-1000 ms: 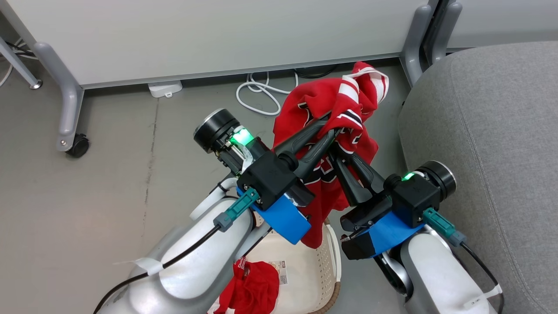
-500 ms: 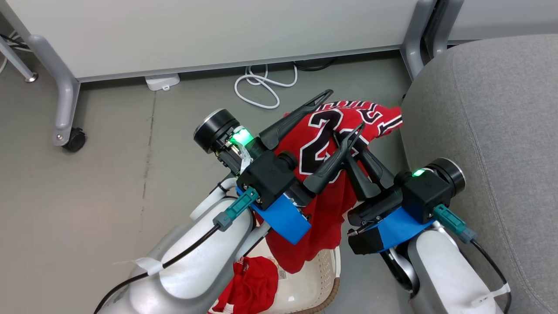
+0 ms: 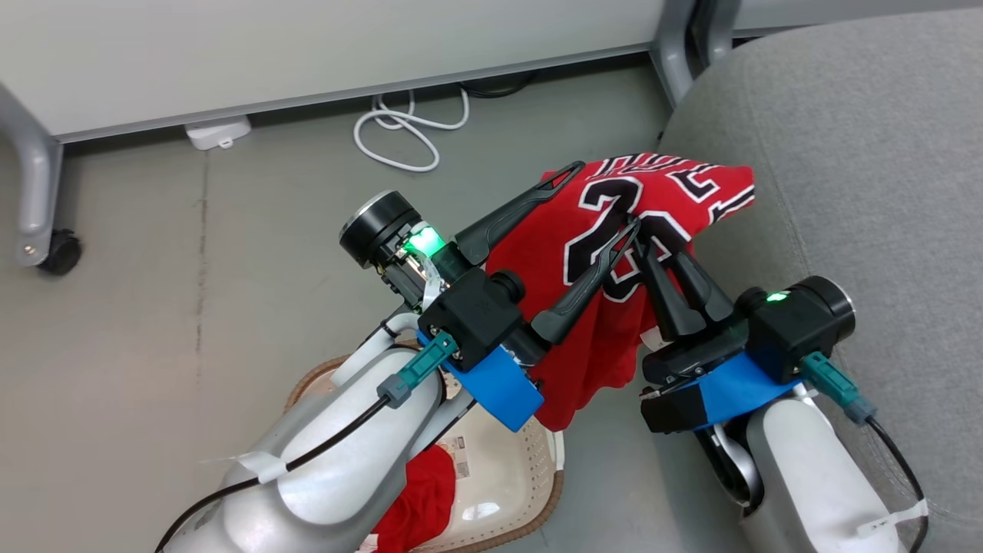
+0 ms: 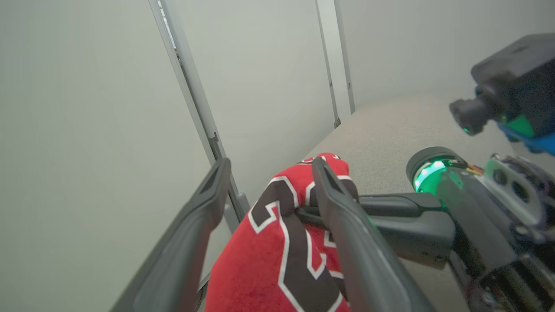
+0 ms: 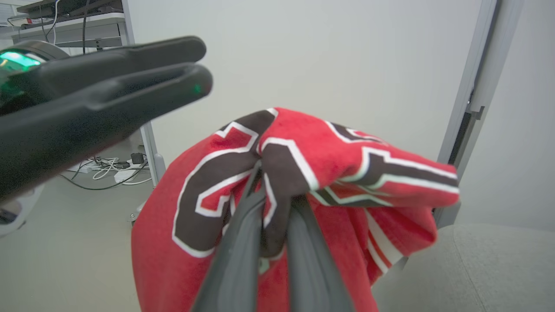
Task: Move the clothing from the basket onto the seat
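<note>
Off the floor (image 3: 192, 269), at the left edge of the sofa (image 3: 845, 153), hangs the red jersey (image 3: 676, 192), with its black-and-white number facing up. Its upper corner overlaps the sofa's rounded edge in the head view; contact with the cushion cannot be confirmed. Its lower hem hangs over the basket's far rim.

Right hand (image 3: 649, 246): fingers closed together, pinching a fold of the jersey at the number. The right wrist view confirms cloth bunched between the two fingers (image 5: 243, 242) and draped over both sides.

Left hand (image 3: 605, 196): fingers spread wide, gripping nothing. One finger lies along the jersey's left edge and the other crosses over the number. In the left wrist view the cloth sits against the right-side finger (image 4: 347, 234), while the other finger stands clear of it.

Basket (image 3: 514, 484): on the floor below the arms, just beside the sofa's base, partly hidden by the left forearm. The red shorts (image 3: 418, 499) lie inside it, bunched at the near side.

Further out, a white cable (image 3: 399, 130) is coiled on the floor at the foot of a pale panel (image 3: 307, 46), whose grey leg ends in a black caster (image 3: 57, 250).
</note>
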Motion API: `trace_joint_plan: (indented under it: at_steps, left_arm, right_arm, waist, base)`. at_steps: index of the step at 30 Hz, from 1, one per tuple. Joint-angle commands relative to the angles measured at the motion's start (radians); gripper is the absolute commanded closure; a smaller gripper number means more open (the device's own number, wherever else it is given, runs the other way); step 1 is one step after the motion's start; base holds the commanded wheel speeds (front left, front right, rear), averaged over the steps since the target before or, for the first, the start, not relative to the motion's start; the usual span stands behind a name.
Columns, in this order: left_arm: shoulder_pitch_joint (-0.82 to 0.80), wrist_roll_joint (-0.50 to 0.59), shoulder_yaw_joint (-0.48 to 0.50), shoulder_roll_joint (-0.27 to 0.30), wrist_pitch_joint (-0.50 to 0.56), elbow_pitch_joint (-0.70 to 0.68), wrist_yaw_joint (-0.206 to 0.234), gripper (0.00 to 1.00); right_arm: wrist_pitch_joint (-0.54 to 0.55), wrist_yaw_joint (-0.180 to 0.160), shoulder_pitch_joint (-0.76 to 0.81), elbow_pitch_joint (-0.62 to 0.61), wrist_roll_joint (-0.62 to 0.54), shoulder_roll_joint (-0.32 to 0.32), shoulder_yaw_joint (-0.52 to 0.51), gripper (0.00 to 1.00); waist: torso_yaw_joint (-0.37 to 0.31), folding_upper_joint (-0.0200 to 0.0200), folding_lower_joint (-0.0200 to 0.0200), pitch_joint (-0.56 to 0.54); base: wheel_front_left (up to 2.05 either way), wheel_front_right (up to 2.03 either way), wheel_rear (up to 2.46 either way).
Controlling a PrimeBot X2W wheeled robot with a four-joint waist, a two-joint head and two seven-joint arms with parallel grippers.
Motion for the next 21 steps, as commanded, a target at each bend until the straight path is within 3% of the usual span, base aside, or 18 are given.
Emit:
trace_joint_plan:
  at_steps: [1,21]
  left_arm:
    - [-0.012,-0.004,-0.005,0.005,-0.003,0.004,-0.002,0.0]
    - [-0.03,-0.024,-0.083,0.032,-0.003,0.043,-0.002,0.0]
  right_arm:
    - [-0.001,0.0,0.012,-0.008,-0.005,0.0,-0.011,1.0]
    - [-0.001,0.0,0.076,-0.043,0.001,0.0,-0.167,1.0]
  waist:
    - [-0.022,0.0,0.0,0.013]
    - [-0.202,0.0,0.0,0.066]
  base:
    - [0.0,0.0,0.0]
    - [0.0,0.0,0.0]
